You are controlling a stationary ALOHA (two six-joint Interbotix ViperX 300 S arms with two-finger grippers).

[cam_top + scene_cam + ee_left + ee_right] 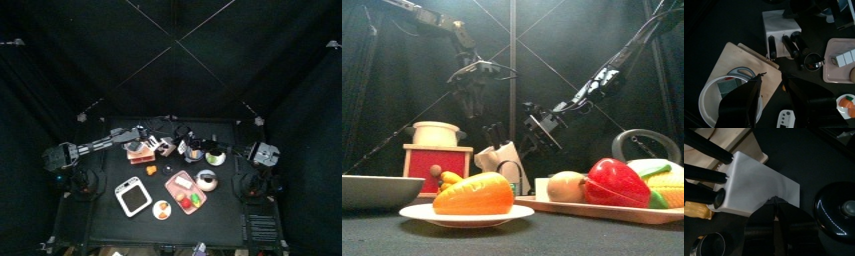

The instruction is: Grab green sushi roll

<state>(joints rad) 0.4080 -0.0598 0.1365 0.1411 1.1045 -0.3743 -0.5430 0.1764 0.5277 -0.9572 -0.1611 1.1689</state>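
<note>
Glossy orange pepper [473,194], white plate [422,215]

Black curtains [80,50] enclose a small black table [100,225]; thin cords cross behind it.

1. Setting: a robot laboratory test cell, not a home kitchen.
2. Enclosure: black curtains [54,60] hang on every side, braced by crossed rods at the back.
3. Apparatus: two black robot arms, left arm [94,147] and right arm [254,150], flank a small black tabletop [221,225].
4. Props: play kitchenware and toy food, including a white knife block [781,25], a tray [609,210] of toy vegetables, and a plate [465,215].
</note>
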